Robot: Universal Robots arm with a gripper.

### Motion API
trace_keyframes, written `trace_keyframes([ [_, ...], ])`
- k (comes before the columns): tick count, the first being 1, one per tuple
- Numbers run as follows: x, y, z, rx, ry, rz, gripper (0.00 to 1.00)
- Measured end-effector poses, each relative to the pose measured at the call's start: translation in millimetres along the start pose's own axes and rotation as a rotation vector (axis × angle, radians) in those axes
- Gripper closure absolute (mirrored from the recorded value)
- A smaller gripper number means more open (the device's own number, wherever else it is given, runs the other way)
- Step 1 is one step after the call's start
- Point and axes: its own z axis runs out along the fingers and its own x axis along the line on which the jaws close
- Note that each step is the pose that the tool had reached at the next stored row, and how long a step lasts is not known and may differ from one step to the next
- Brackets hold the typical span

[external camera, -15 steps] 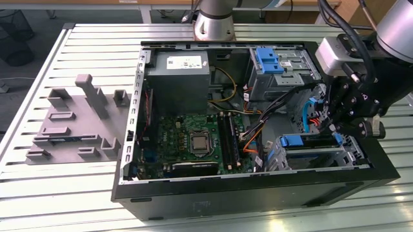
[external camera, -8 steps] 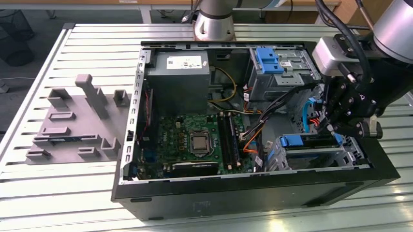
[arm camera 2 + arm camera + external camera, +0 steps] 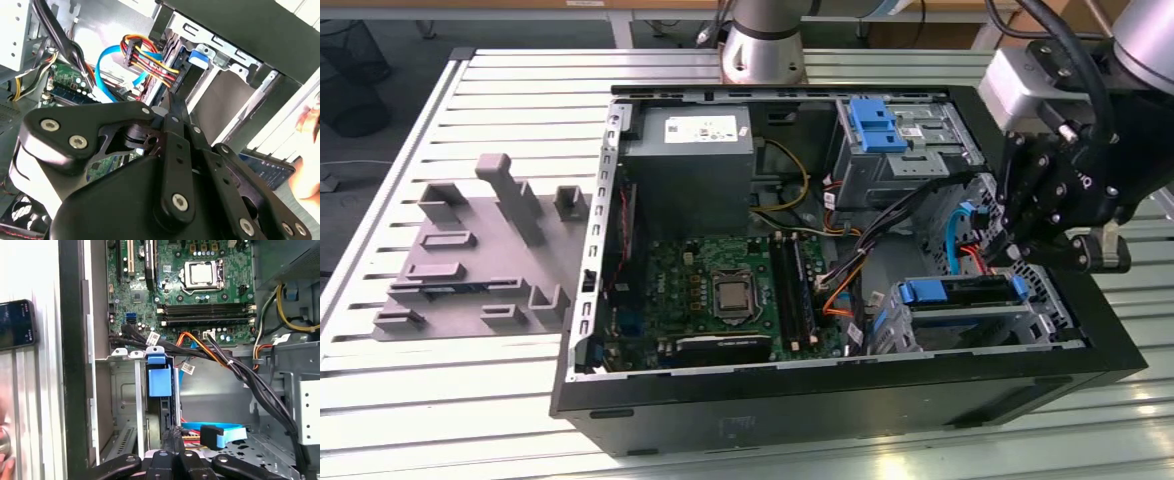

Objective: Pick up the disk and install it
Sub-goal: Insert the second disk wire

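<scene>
Your fingers (image 3: 172, 447) are pressed together, holding nothing. Just past them the disk (image 3: 159, 382) sits in its metal cage (image 3: 970, 325) (blue bracket showing) inside the computer case (image 3: 854, 395). It looks nearly installed.

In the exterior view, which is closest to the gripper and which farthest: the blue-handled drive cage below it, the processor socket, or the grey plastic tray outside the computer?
From the gripper:
1. Blue-handled drive cage, just below it.
2. Processor socket, mid-motherboard, toward the exterior view's left.
3. Grey plastic tray, outside the case, far left.
</scene>
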Motion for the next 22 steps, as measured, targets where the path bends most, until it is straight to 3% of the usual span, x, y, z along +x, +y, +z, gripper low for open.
trace_keyframes([
  [7,0.7,10.4,-3.7,0.0087,-0.0006,0.0,0.89],
  [12,-0.4,11.6,-20.2,0.009,-0.0007,0.0,0.89],
  [16,-5.4,12.5,-26.1,0.009,-0.0001,0.0,0.89],
  [22,-15.2,17.2,-28.6,0.009,-0.0001,0.0,0.89],
])
